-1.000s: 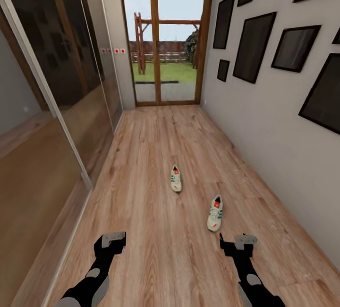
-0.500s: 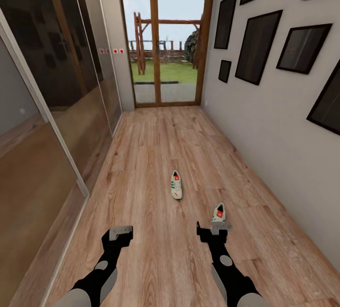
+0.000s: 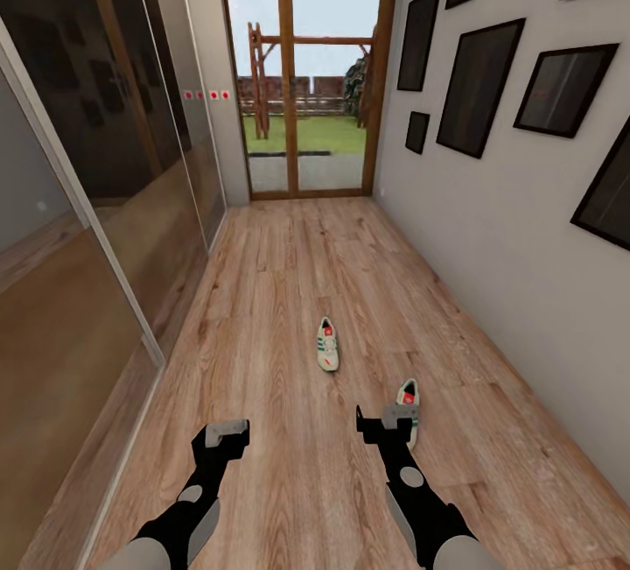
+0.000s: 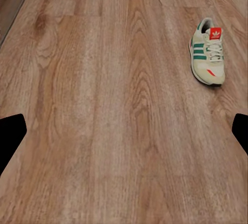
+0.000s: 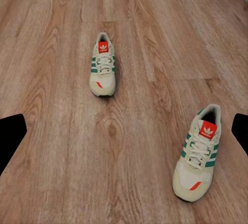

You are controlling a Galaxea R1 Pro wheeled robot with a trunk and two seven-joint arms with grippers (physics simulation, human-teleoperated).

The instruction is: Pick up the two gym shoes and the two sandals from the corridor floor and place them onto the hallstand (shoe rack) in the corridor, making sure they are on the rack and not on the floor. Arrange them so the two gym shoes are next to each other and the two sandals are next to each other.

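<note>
On the left of the head view, the left gripper (image 3: 229,432) hovers over bare floor (image 3: 262,307), holding nothing. In its wrist view the two dark finger tips sit at opposite edges of the picture, so its fingers are spread wide.

Ahead, mid-corridor, lies the far shoe (image 3: 326,344), flat on its sole with nothing near it. It also shows in the left wrist view (image 4: 209,51) and the right wrist view (image 5: 103,72).

Further right, the right gripper (image 3: 386,425) hangs just in front of the near shoe (image 3: 407,404) and hides part of it. The right wrist view shows this shoe (image 5: 198,153) off to one side, not between the fingers, which are likewise spread and empty. The two shoes lie well apart.

A sneaker like this is probably light, with a soft upper and a stiffer sole. Pinching across the sides at the laced middle, or over the heel collar, should hold best; a grip on the toe alone might let it tip.

The sandals and rack are not seen here.
</note>
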